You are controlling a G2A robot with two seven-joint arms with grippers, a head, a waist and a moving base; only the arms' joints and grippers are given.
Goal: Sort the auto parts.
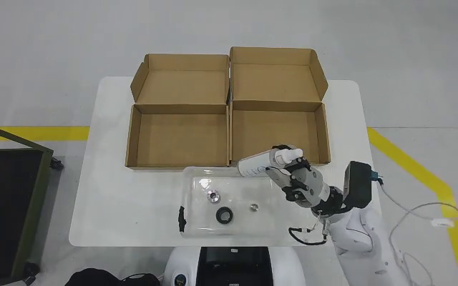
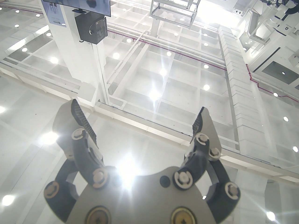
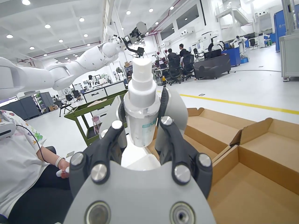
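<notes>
White tabletop (image 1: 107,200) carries everything for the sort. The left gripper (image 2: 139,118) points up at the ceiling with its jaws spread wide and nothing between them.

At the far left stands the left cardboard box (image 1: 179,139), lid folded back, with nothing in it. Nearer the robot lies a clear tray (image 1: 193,174) holding three loose parts: a metal ring (image 1: 212,196), then a black ring (image 1: 226,214), then a small silver piece (image 1: 252,208).

Over the tray's far right corner hangs the spray bottle (image 1: 252,167), base end pointing away from the wrist. The right gripper (image 3: 142,111) has its jaws closed snugly on the bottle's clear body just under the white cap. Just beyond it is the right cardboard box (image 1: 279,132), also open.

The step in hand looks like carrying the bottle to a box, and the right one is closest. To do it well:

- Keep the grip firm.
- Lift the projecting base end clear of the near cardboard wall.
- Bring the bottle low over the box floor.
- Only then part the jaws, so it lies down and does not bounce or roll.
</notes>
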